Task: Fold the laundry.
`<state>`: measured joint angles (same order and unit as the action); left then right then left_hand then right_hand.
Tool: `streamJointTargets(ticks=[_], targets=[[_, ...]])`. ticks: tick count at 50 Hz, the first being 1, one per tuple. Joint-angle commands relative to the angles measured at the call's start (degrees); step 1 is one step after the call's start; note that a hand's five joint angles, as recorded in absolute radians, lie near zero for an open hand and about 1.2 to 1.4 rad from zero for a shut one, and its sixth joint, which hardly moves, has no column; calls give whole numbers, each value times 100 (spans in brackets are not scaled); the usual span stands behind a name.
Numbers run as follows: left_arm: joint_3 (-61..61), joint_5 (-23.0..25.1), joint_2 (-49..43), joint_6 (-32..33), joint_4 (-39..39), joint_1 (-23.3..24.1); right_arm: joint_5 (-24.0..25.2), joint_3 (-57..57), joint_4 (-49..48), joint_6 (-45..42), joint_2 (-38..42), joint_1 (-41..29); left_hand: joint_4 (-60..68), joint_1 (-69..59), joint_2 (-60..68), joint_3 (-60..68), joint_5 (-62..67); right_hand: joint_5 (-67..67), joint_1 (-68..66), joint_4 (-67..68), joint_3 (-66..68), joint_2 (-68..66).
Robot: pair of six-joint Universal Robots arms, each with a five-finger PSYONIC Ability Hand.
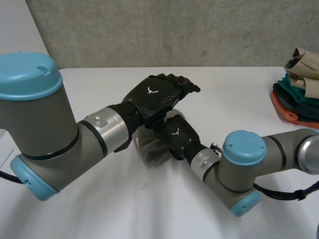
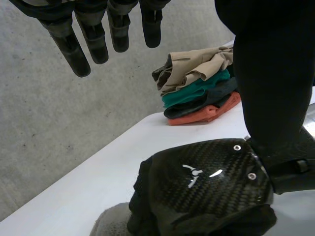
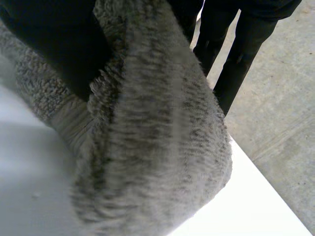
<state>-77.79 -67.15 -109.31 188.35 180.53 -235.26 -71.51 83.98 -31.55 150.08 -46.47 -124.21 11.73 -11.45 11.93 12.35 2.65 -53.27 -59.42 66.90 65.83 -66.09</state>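
Closest in, thick grey left arm [image 1: 50, 134] with its light-blue cap, stretched toward the small grey fuzzy cloth [image 1: 149, 149] folded up on the white table [image 1: 99, 214]. Black left hand [image 1: 157, 94] hovering just above the cloth, loose and spread, straight fingers [image 2: 69, 46] holding nothing. Black right hand [image 1: 177, 133] down on the cloth's side toward its own arm, knuckles up, curled into the fleece and gripping a thick fold of it. Well apart from the cloth, out beyond the right arm, a stacked pile of tan, teal, dark and orange clothes [image 1: 299, 84]. Looks like the very end of a fold, with the cloth doubled up and ready to go to the pile. To do it well: keep the right hand's grip firm on that fold, keep the left hand clear, then lift the folded fleece away with the right hand to the pile on the right. Worth minding the deep, springy pile, likely to bulge back open unless pressed along the crease. Worth minding too the tight stacking of both hands over the cloth: easy to knock together as the right one lifts.
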Motion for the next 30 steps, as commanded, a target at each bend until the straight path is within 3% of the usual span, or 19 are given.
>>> streamJointTargets(ticks=[1, 8, 16, 25, 30], targets=[[1, 0, 129, -105, 0, -12, -284, -241, -150, 100, -116, 46, 0, -27, -21, -62, -92, -1673, -2058, 1310, 1417, -1391], [9, 0, 375, -123, 53, -143, -487, -681, -211, 662, -670, 212, 0, -27, -21, -62, -92, -1673, -2058, 1310, 1417, -1391], [9, 0, 560, -132, 70, -222, -426, -1374, -290, 1286, -1189, 1284, 0, -27, -21, -62, -92, -1673, -2058, 1310, 1417, -1391], [-26, 0, 560, -132, 70, -187, -391, -2314, -1134, 1980, -1189, 3294, 0, -27, -21, -62, -92, -1673, -2058, 1310, 1417, -1391], [-78, 0, 560, -132, 79, -187, 101, -2781, -1143, 2270, -654, 4272, 0, -28, -20, -62, -92, -1673, -2058, 1310, 1417, -1391]])
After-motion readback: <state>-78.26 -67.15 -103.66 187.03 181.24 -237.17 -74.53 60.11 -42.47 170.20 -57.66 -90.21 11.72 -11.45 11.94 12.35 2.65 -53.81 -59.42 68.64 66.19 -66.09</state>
